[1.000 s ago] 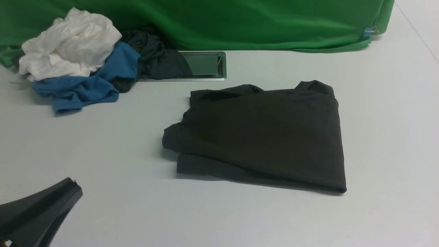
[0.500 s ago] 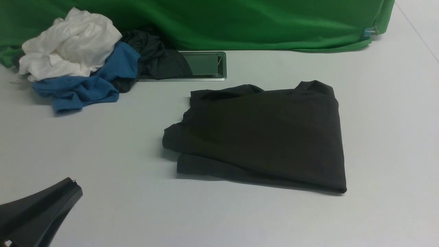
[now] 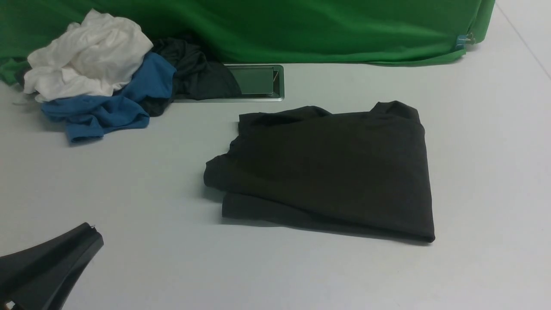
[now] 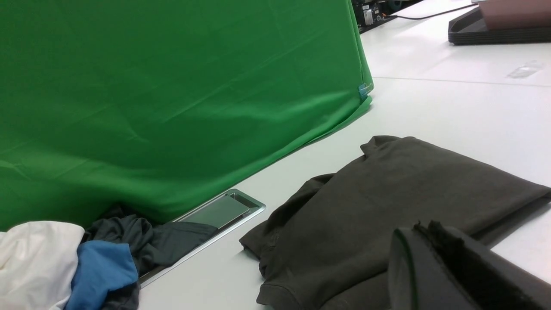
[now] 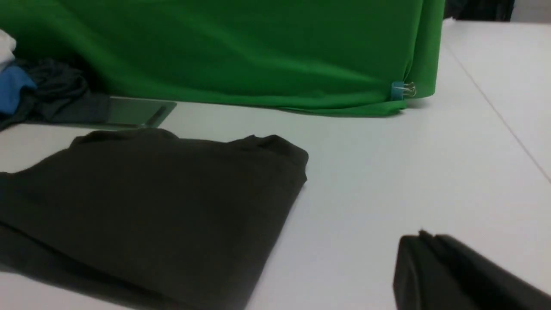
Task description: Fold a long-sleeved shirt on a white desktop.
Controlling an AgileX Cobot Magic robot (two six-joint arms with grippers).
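White desktop (image 3: 129, 181): one folded long-sleeved shirt (image 3: 327, 168), three heaped garments (image 3: 107, 73), two closed, empty grippers (image 3: 88, 234) (image 5: 419, 254).

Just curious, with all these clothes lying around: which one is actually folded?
The dark shirt lying alone mid-table, folded into a flat, layered rectangle. The white garment, blue garment and black garment are crumpled together in a heap by the green cloth.

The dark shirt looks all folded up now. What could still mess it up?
The long-sleeved shirt is folded unevenly: its layers stick out at its left edge, so a nudge might undo the fold. The shut left end effector hovers nearby above the white desktop; a careless sweep could drag the cloth.
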